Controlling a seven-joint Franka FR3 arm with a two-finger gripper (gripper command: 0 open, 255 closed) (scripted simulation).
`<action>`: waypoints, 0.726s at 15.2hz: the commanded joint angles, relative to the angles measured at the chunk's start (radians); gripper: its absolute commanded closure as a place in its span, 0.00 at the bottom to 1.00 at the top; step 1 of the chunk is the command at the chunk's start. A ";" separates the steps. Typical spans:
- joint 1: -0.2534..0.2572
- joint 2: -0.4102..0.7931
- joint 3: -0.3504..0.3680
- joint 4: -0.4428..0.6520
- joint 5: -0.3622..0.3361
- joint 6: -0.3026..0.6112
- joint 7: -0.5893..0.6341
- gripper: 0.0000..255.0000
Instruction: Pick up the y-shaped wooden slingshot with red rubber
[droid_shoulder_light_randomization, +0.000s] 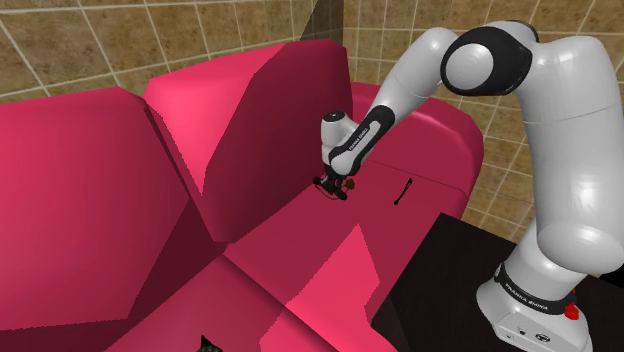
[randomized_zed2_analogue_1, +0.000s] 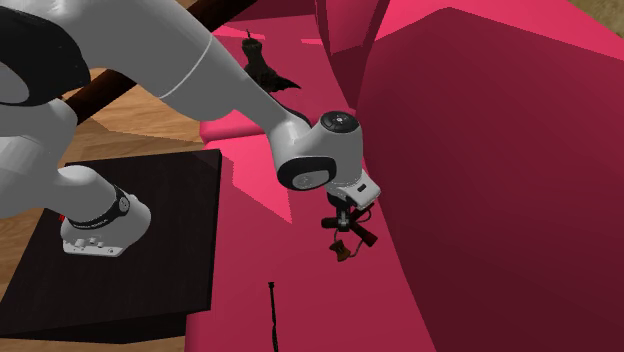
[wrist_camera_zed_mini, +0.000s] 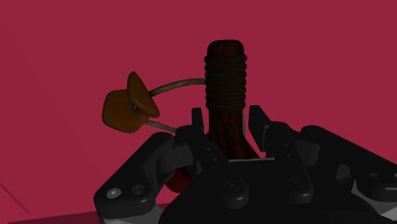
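Note:
My black gripper (wrist_camera_zed_mini: 226, 118) is shut on the slingshot (wrist_camera_zed_mini: 224, 73), clasping its dark reddish-brown handle just below a ribbed wrapping. A brown pouch (wrist_camera_zed_mini: 129, 105) on thin bands hangs off to one side of the handle. In the shoulder view the gripper (droid_shoulder_light_randomization: 333, 186) points down at the crimson sofa seat (droid_shoulder_light_randomization: 300, 245), close to the backrest, with the slingshot (droid_shoulder_light_randomization: 346, 189) at its tips. From the second exterior view the slingshot (randomized_zed2_analogue_1: 347, 247) dangles under the gripper (randomized_zed2_analogue_1: 344, 226), low over the seat; I cannot tell whether it touches the seat.
A thin black stick (droid_shoulder_light_randomization: 403, 190) (randomized_zed2_analogue_1: 273, 312) lies on the seat near the sofa arm. The tall backrest cushion (droid_shoulder_light_randomization: 250, 120) rises right beside the gripper. A small dark object (randomized_zed2_analogue_1: 264, 66) sits farther along the sofa. The black stand (randomized_zed2_analogue_1: 120, 240) borders the seat.

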 joint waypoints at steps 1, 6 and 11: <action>-0.001 0.001 -0.001 0.000 0.000 0.000 0.000 1.00; 0.000 0.000 -0.001 -0.003 -0.001 0.002 0.001 1.00; -0.007 -0.056 0.009 -0.010 0.012 -0.046 -0.015 1.00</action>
